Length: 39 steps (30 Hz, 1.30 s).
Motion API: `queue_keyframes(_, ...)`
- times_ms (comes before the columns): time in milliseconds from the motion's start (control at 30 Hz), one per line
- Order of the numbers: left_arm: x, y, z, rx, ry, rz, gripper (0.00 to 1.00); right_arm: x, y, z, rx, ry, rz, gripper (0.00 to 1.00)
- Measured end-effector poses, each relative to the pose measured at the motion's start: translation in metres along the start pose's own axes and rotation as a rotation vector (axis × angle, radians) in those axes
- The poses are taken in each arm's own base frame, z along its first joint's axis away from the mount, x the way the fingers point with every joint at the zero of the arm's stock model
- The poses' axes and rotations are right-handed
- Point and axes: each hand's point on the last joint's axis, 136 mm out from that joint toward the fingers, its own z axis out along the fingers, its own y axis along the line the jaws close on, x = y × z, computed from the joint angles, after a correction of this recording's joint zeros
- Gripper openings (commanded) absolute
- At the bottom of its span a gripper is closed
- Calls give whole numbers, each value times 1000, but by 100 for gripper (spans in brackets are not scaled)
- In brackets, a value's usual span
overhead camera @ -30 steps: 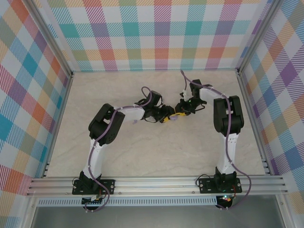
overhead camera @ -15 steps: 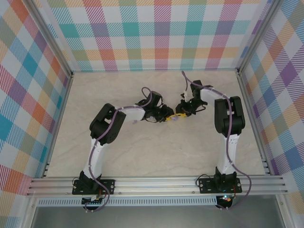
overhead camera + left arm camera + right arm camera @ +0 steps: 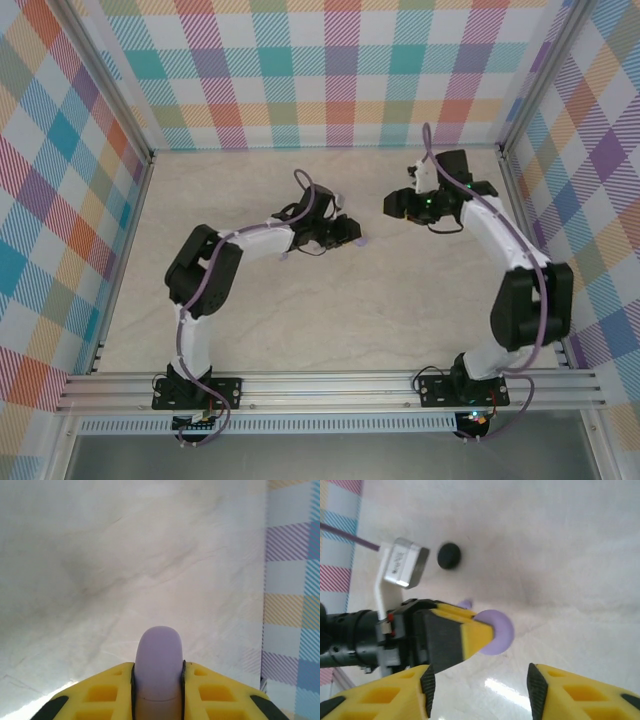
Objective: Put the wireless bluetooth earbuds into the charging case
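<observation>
Top view: the left pincer reaches to the middle of the counter, with a lilac case at its tip. The right pincer hangs apart from it, further back and to the right.

Left wrist view: the left pincer is clamped on the lilac case. The case stands on edge between the two yellow fingers, and its rounded rim juts out past the fingertips. The pale counter lies beyond, and a checked wall stands at the right.

Right wrist view: the right pincer has its fingers spread apart with nothing between them. It looks across at the left pincer, which grips the lilac case; the case is well clear of the right fingertips. A small lilac piece lies on the counter just beside the case; it is too small to say what it is. A round black case sits further off, apart from both pincers.
</observation>
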Motion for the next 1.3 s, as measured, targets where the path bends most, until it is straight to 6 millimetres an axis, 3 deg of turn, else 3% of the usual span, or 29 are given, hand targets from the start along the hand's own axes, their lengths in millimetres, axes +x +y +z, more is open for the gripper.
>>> queue_keyframes(100,-20,-38,-40,39,-103,153,15,-3,13,-22,-21,-107,-74,58)
queue_keyframes(233,-35,-79,-84,72,-196,334,13,-1,27,-37,-54,-151,-146,58)
queue_keyframes(467,-32,-109,-126,115,-212,528,14,1,70,-54,-238,-132,-253,56)
queue_keyframes(667,-24,-143,-167,279,-215,634,15,4,106,-75,-403,-125,-327,50)
queue_keyframes(833,-11,-161,-178,392,-174,676,14,8,124,-85,-502,-108,-354,45)
queue_keyframes(1133,2,-180,-188,506,-128,717,14,19,162,-99,-623,-80,-455,50)
queue_keyframes(1300,4,-187,-194,540,-121,729,14,20,174,-106,-664,-71,-488,50)
